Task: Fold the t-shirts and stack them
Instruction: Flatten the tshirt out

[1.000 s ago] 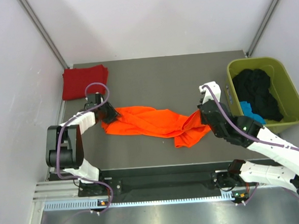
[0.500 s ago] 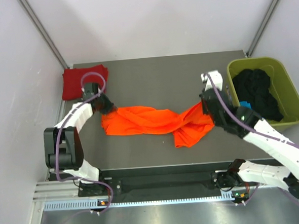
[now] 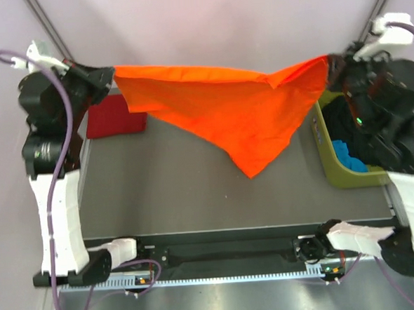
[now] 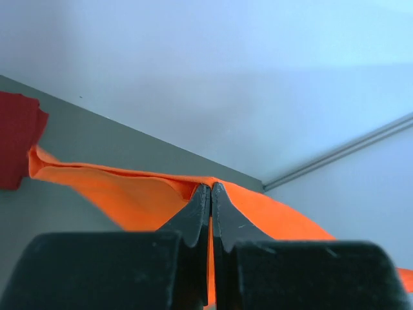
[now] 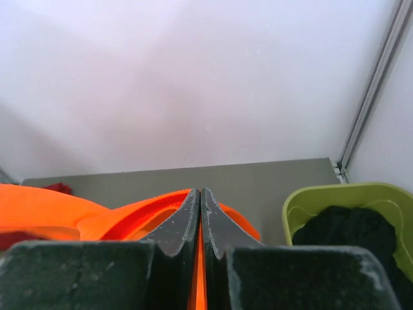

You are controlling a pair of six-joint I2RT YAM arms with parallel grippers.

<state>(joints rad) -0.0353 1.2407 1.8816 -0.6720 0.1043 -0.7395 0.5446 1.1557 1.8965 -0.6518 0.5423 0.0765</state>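
The orange t-shirt (image 3: 225, 105) hangs spread in the air above the desk (image 3: 181, 199), reaching from the olive-green tub (image 3: 343, 180) out to its left, with one loose corner drooping toward the desk. The right tool (image 3: 328, 69), fingers pressed together, pinches the shirt corner over the tub's left rim. The left tool (image 3: 109, 76), equally closed, grips the corner farthest from the tub. The dark red t-shirt (image 3: 113, 118) lies folded on the desk, well apart from the tub, under that far corner.

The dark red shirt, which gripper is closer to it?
Left. The left gripper hangs high above the dark red shirt; the right gripper is across the table, by the green tub.
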